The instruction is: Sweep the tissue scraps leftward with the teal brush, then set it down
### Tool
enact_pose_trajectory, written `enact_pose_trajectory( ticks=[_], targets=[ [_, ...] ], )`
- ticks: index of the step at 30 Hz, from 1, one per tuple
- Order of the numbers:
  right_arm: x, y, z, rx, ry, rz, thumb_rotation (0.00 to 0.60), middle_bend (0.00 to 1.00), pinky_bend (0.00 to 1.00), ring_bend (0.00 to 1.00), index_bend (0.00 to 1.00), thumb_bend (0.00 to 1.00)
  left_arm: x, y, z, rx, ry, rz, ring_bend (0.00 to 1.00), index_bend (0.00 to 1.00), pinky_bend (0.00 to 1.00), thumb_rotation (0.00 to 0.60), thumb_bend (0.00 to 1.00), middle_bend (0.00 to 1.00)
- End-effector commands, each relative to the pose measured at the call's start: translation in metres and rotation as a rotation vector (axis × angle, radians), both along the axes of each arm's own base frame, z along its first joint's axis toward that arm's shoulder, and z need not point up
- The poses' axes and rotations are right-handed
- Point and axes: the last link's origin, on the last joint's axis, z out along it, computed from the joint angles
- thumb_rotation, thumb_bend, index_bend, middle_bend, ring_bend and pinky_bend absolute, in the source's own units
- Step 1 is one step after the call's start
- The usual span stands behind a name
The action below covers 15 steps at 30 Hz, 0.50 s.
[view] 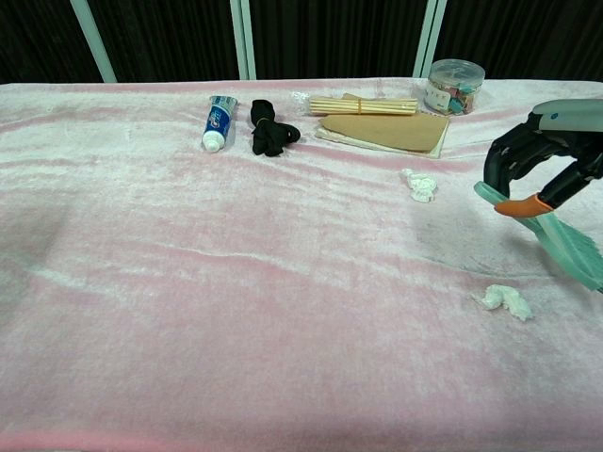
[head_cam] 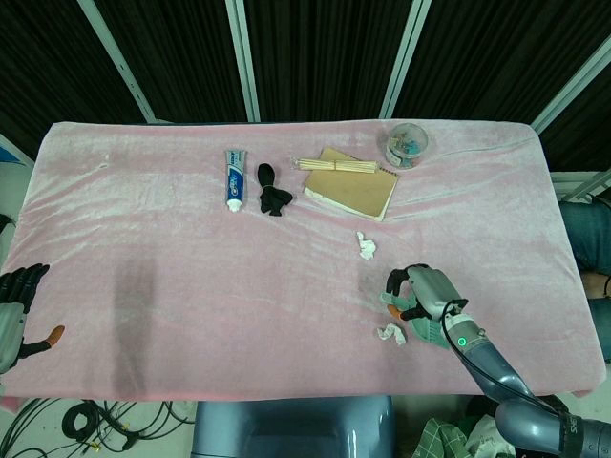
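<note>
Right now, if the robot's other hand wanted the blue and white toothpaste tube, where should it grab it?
Probably across the middle of the toothpaste tube, coming straight down from above. It lies flat on the pink cloth, long and narrow, so fingers can close over its two long sides. The black bundle sits close on one side, so the left hand would best approach from the other, open side.
</note>
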Motion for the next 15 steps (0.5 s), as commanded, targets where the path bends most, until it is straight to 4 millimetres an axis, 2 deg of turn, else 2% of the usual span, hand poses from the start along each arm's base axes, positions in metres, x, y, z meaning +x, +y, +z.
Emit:
enact_pose_trajectory(
  ticks=[1, 15],
  targets=[
    [-0.008, 0.013, -0.004, -0.006, -0.023, -0.014, 0.600, 0.60, 0.18, 0.29, 0.65, 0.43, 0.000, 0.000, 0.000, 0.000, -0.001, 0.000, 0.00, 0.03, 0.03, 0.600, 0.25, 0.06],
    [-0.001, 0.026, -0.015, 0.074, -0.102, -0.031, 0.600, 0.60, 0.18, 0.31, 0.66, 0.43, 0.000, 0.000, 0.000, -0.003, -0.006, 0.003, 0.00, 0.03, 0.03, 0.600, 0.25, 0.06]
  ],
)
